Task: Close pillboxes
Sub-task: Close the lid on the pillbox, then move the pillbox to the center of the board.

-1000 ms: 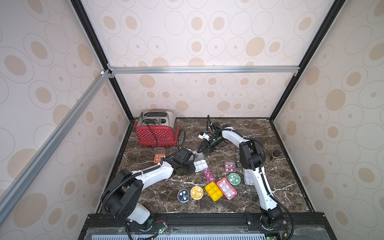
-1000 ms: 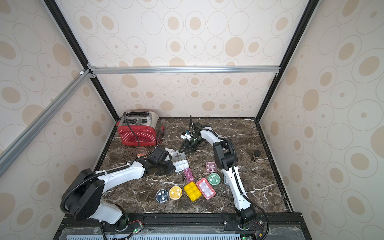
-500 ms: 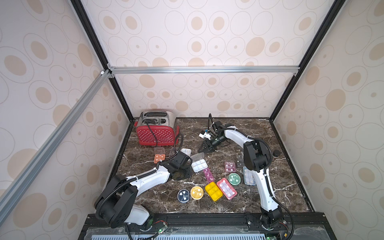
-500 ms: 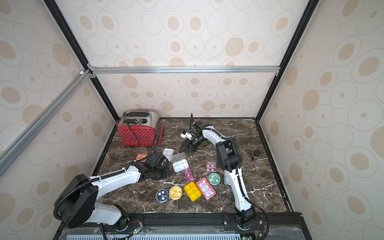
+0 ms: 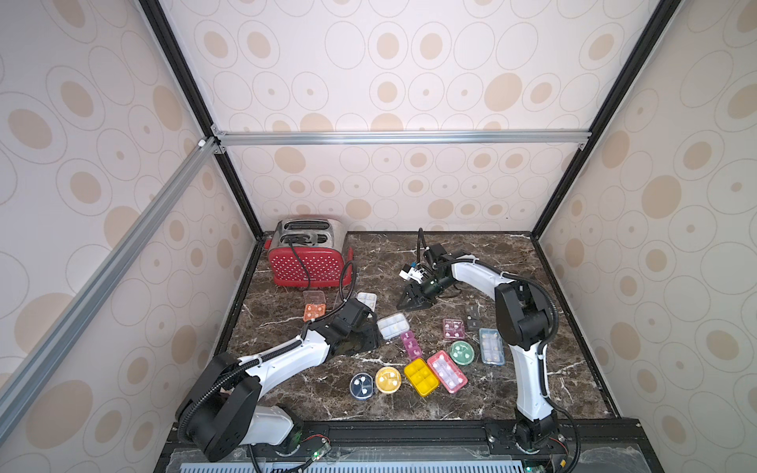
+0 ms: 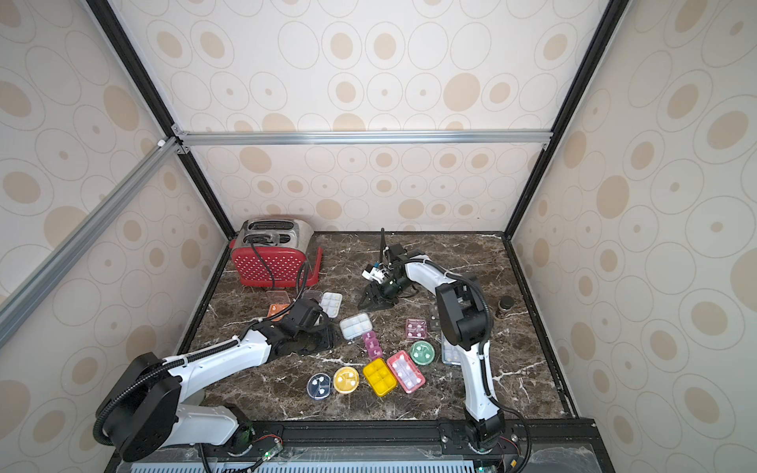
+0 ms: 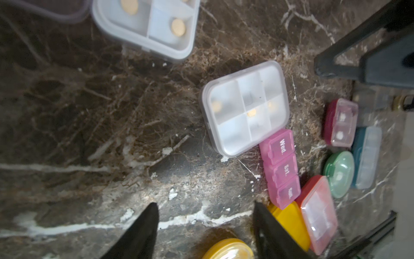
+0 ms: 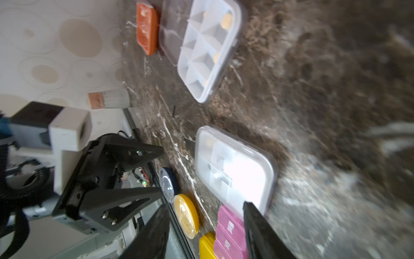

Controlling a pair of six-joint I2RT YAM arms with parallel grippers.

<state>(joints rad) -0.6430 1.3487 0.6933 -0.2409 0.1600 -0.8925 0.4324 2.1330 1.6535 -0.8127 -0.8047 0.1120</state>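
Farthest out in front of the toaster (image 5: pixel 309 258), the left gripper (image 7: pixel 205 205) hangs low over the marble, jaws spread with nothing between them; just past its fingertips lies the closed white pillbox (image 7: pixel 245 107); a step nearer the toaster sits the open white pillbox (image 5: pixel 367 301), pills in its compartments, its long axis pointing roughly at the toaster, its clear lid (image 8: pixel 170 42) folded flat off the long side facing the orange pillbox (image 5: pixel 314 312); level with it, out to the toaster's side, the right gripper (image 8: pixel 205 206) stands parted and empty; the orange pillbox, also unlidded, lies just before the toaster; both arms are near the open white box, yet its lid lies on the left arm's side, so that arm seems better placed to swing it over.
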